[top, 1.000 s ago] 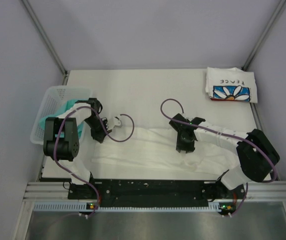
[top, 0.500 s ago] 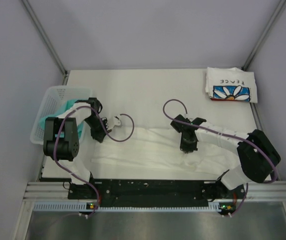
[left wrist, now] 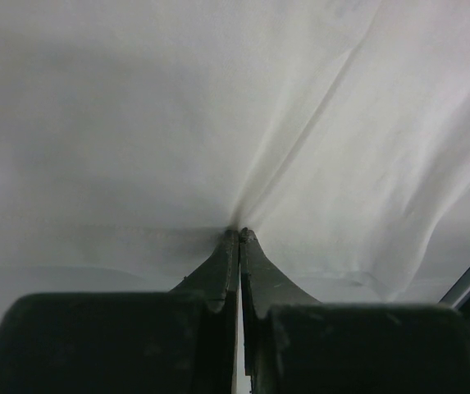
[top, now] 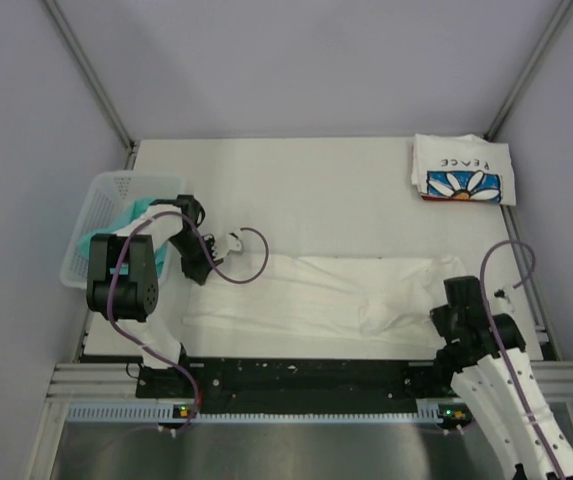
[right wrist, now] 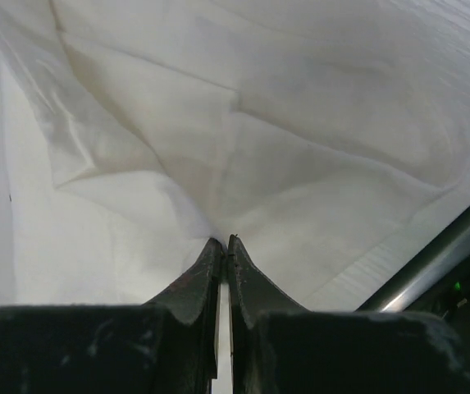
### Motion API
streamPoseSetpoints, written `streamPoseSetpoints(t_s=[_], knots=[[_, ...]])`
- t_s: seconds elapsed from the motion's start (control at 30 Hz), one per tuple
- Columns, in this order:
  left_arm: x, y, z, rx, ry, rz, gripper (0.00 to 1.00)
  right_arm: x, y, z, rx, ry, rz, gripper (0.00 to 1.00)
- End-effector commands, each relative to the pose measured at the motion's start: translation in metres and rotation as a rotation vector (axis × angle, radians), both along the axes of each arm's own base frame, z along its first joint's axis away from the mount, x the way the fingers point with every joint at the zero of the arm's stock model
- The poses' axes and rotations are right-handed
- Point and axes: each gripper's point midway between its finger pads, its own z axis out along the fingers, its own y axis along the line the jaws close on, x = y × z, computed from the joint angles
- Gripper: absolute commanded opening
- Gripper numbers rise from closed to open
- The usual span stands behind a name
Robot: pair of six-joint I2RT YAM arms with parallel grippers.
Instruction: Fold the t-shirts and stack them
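Observation:
A large white t-shirt (top: 306, 295) lies spread flat across the near half of the table, plain side up, no print showing. My left gripper (top: 199, 272) is shut on its left edge; the left wrist view shows the closed fingertips (left wrist: 239, 233) pinching white cloth (left wrist: 317, 148) that creases out from them. My right gripper (top: 444, 322) is shut on the shirt's near right end; the right wrist view shows the closed tips (right wrist: 223, 241) gripping wrinkled cloth (right wrist: 243, 139). A folded white tee with a blue daisy "PEACE" print (top: 463, 170) lies at the far right. A teal-green tee (top: 131, 215) sits in the basket.
A white mesh basket (top: 101, 195) stands at the left edge, beside the left arm. Purple cables loop above the shirt by the left gripper (top: 251, 255) and by the right arm (top: 506, 265). A metal rail (right wrist: 431, 263) runs along the table's near edge.
My right arm has swung from the shirt's middle back to the near right corner and now grips the shirt's right end. The left arm has not moved.

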Motion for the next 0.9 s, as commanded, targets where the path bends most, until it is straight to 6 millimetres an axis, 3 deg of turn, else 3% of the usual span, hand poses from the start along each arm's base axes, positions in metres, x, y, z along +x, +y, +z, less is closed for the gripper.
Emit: streamPoseSetpoints(t_s=[0.0, 0.23, 0.33, 0.43, 0.53, 0.6, 0.67, 0.7, 0.77, 0.87], knots=[[-0.002, 0.004, 0.005, 0.01, -0.008, -0.024, 0.0, -0.036, -0.011, -0.014, 0.094, 0.077, -0.319, 0.0], [0.003, 0.008, 0.009, 0.019, -0.025, -0.012, 0.0, -0.054, -0.017, 0.014, 0.124, 0.107, -0.467, 0.0], [0.006, 0.007, 0.01, 0.013, -0.033, -0.009, 0.0, -0.058, -0.02, 0.026, 0.114, 0.103, -0.479, 0.1], [0.007, 0.007, 0.01, 0.013, -0.028, -0.012, 0.0, -0.06, -0.022, 0.031, 0.104, 0.103, -0.476, 0.34], [0.003, 0.007, 0.011, 0.007, -0.02, -0.021, 0.0, -0.052, -0.034, 0.054, 0.046, 0.02, -0.462, 0.43], [0.001, 0.005, 0.012, -0.003, -0.015, -0.031, 0.0, -0.024, -0.053, 0.081, -0.104, -0.111, -0.346, 0.47], [0.0, 0.005, 0.013, -0.005, -0.011, -0.033, 0.0, 0.031, -0.046, 0.117, -0.222, -0.267, -0.098, 0.48], [-0.001, 0.005, 0.013, -0.005, -0.009, -0.034, 0.0, 0.052, -0.04, 0.125, -0.298, -0.279, 0.054, 0.5], [-0.004, 0.005, 0.015, -0.004, -0.004, -0.039, 0.0, 0.087, -0.025, 0.123, -0.372, -0.243, 0.267, 0.63], [-0.008, 0.006, 0.019, -0.002, 0.001, -0.042, 0.03, 0.119, -0.003, 0.099, -0.412, -0.069, 0.564, 0.66]])
